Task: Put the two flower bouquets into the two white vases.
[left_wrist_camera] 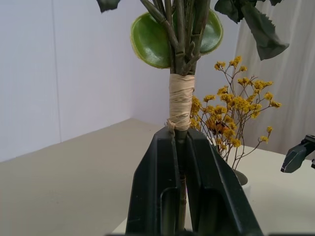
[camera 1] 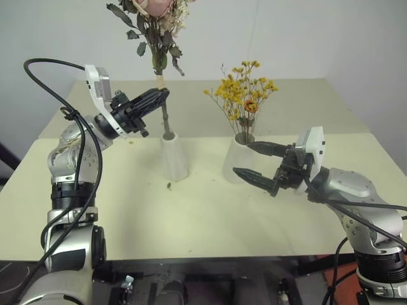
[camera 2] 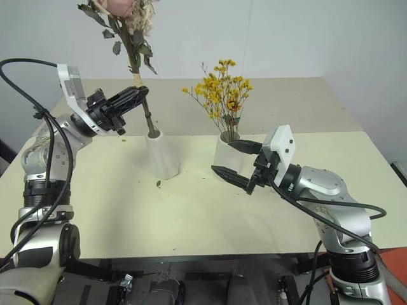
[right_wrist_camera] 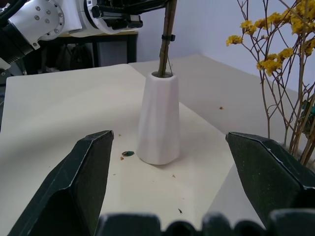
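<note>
The pink rose bouquet (camera 1: 154, 19) stands upright, its stem reaching down into the mouth of the slim white vase (camera 1: 172, 157) near the table's middle. My left gripper (camera 1: 160, 96) is shut on that stem just below its tan binding (left_wrist_camera: 181, 103). To the right, the stouter white vase (camera 1: 238, 159) holds the yellow-orange blossom spray (camera 1: 245, 95). My right gripper (camera 1: 252, 160) hangs open right in front of that vase, holding nothing, and its wide-apart fingers (right_wrist_camera: 88, 172) frame the slim vase (right_wrist_camera: 158, 118) in the right wrist view.
The cream table (camera 1: 191, 216) stretches around both vases, and a second table surface (camera 1: 305, 101) lies behind. A small dark leaf scrap (camera 1: 168, 185) lies in front of the slim vase. White walls close the back.
</note>
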